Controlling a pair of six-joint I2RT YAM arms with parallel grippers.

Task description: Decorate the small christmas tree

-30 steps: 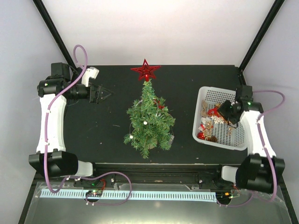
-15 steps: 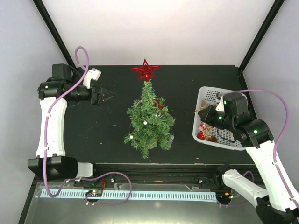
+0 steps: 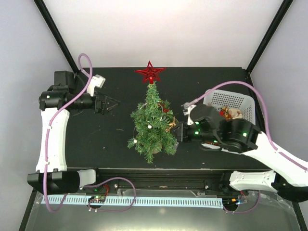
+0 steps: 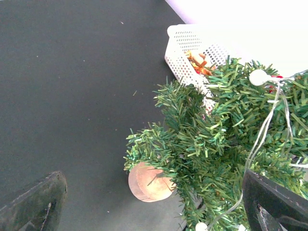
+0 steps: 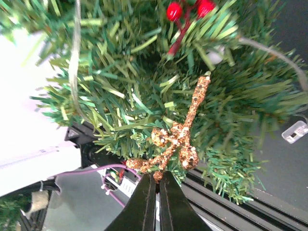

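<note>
The small christmas tree (image 3: 154, 124) stands mid-table with a red star (image 3: 150, 73) on top, white bulbs on a wire and red berries (image 5: 188, 9). Its brown base (image 4: 148, 181) shows in the left wrist view. My right gripper (image 3: 176, 130) is at the tree's right side, shut on a gold glitter sprig ornament (image 5: 175, 139) that rests against the branches (image 5: 144, 91). Left of the tree, apart from it, my left gripper (image 3: 110, 101) is open and holds nothing; its fingers (image 4: 33, 204) frame the tree's lower branches in the wrist view.
A white basket (image 3: 231, 102) with several more ornaments sits at the right side of the black table (image 3: 101, 139). A black rail (image 3: 159, 174) runs along the near edge. Black frame posts rise at both rear corners.
My right arm swung left from the basket to the tree's right side, carrying the gold ornament. The left gripper edged slightly right toward the tree.
</note>
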